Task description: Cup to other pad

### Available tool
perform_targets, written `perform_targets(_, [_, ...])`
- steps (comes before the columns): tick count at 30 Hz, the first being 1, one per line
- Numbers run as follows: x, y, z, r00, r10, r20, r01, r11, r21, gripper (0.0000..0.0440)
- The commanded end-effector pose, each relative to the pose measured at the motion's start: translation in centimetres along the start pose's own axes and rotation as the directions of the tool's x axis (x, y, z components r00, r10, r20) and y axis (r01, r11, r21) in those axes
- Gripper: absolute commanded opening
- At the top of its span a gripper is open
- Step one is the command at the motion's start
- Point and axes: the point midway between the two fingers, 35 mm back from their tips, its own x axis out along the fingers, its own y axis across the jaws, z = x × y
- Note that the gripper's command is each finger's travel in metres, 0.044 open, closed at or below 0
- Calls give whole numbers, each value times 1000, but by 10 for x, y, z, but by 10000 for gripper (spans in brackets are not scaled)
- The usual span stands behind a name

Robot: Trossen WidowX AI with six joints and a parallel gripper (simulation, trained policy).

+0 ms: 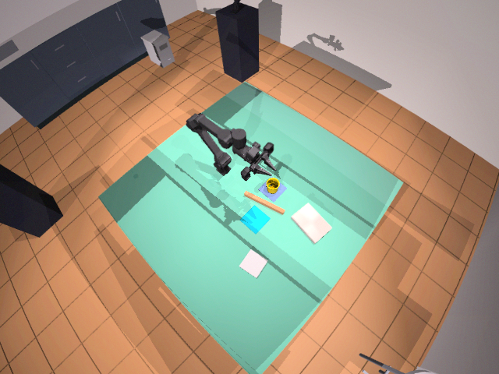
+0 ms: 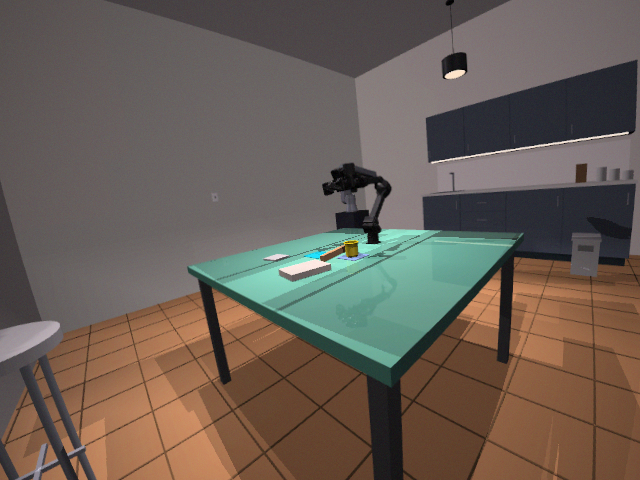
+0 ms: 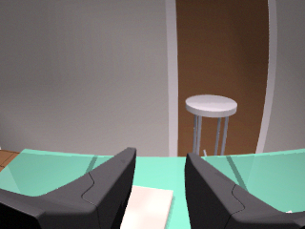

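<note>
Gripper (image 1: pixel 274 172) (image 3: pixel 160 158): raised above the table (image 1: pixel 181 241) (image 2: pixel 361 289) (image 3: pixel 162 167), fingers parted by a modest gap, grasping nothing and apart from the cup. Yellow cup (image 1: pixel 272 185) (image 2: pixel 351 248): upright on the purple pad (image 1: pixel 274 197) (image 2: pixel 361 256), marbles inside. Blue pad (image 1: pixel 255 219) (image 2: pixel 314 255): beyond the orange bar (image 1: pixel 263 202) (image 2: pixel 332 253), without the cup.

You see a plain yellow cup (image 1: pixel 272 185) (image 2: pixel 351 249) on a violet-blue pad (image 1: pixel 274 196) (image 2: pixel 353 257), a bright cyan pad (image 1: pixel 255 220) (image 2: pixel 314 255), an orange-brown bar (image 1: pixel 264 202) (image 2: pixel 332 253) and a green tabletop (image 1: pixel 193 249) (image 2: pixel 413 289) (image 3: pixel 157 169).
</note>
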Motion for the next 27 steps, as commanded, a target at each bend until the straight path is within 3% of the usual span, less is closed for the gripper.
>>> perform_targets(1, [2, 5, 2, 999, 15, -34, -14, 999, 45, 149])
perform_targets(27, [15, 35, -1, 947, 72, -313, 53, 926, 374, 175])
